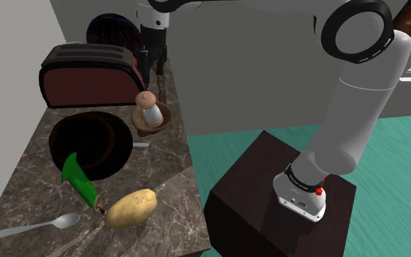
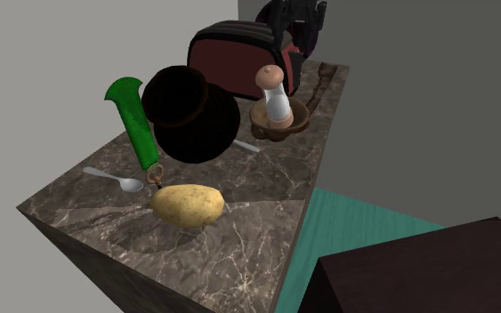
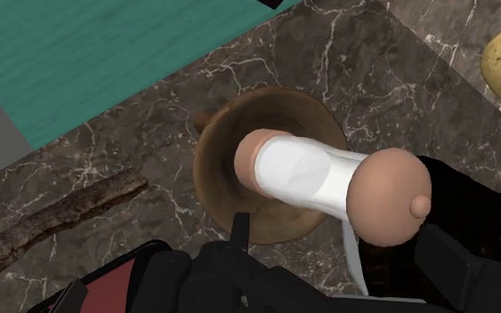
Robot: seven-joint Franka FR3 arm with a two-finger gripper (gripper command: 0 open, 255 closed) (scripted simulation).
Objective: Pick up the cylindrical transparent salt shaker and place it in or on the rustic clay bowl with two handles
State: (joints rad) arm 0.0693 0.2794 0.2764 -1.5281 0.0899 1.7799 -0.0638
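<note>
The salt shaker (image 1: 150,109), with a pale clear body and tan rounded ends, stands leaning inside the brown clay bowl (image 1: 164,120) on the marble counter, next to the toaster. The second exterior view has the shaker (image 2: 274,96) rising out of the bowl (image 2: 297,120). My black gripper (image 1: 153,58) hangs above and just behind the shaker, apart from it. In the wrist view the shaker (image 3: 315,182) lies lengthwise over the bowl (image 3: 230,133), and the gripper (image 3: 342,203) is open, its fingers to either side of the shaker's top end without clasping it.
A dark red toaster (image 1: 87,73) stands behind the bowl, a dark round object (image 1: 112,29) beyond it. A black pan (image 1: 90,142), a green-handled tool (image 1: 79,179), a potato (image 1: 131,208) and a spoon (image 1: 39,225) sit nearer. A stick (image 3: 52,222) lies by the bowl. The counter edge drops to teal floor.
</note>
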